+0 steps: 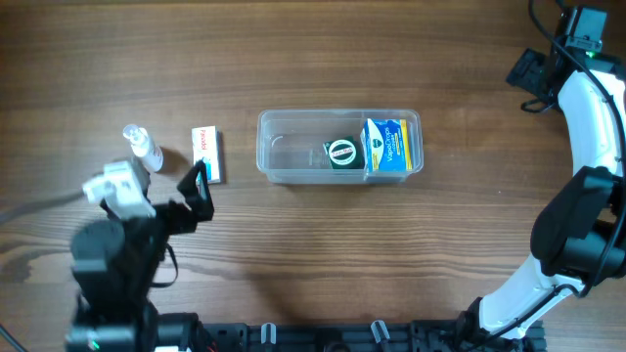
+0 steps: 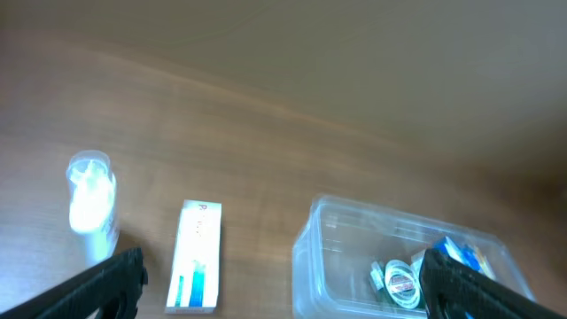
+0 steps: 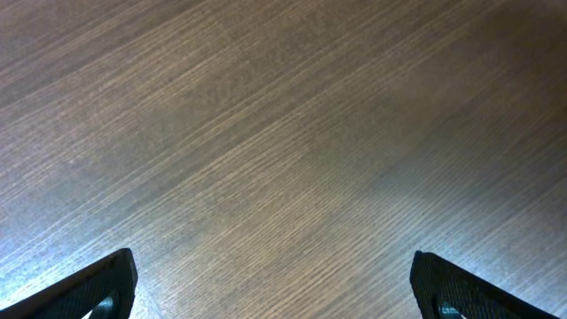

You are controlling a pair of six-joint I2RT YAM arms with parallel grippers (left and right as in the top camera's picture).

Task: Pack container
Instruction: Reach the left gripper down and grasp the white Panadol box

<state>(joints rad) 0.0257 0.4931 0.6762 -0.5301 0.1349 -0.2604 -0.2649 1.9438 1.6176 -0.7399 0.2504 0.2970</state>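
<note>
The clear plastic container (image 1: 293, 116) lies in the middle of the table. Inside it, at its right end, are a blue box (image 1: 389, 145) and a dark item with a round label (image 1: 341, 154). A small white box (image 1: 207, 154) and a small clear bottle (image 1: 143, 147) lie to its left. My left gripper (image 1: 199, 191) is open and empty, just in front of the white box. In the left wrist view the white box (image 2: 198, 257) and part of the container (image 2: 306, 257) show between the open fingers (image 2: 283, 292), and the bottle beyond the left fingertip. My right gripper (image 1: 526, 76) is open and empty at the far right, over bare wood (image 3: 275, 288).
The table is dark wood (image 1: 323, 254). The right arm's white links (image 1: 587, 127) curve along the right edge. The left arm's base (image 1: 108, 274) fills the front left corner.
</note>
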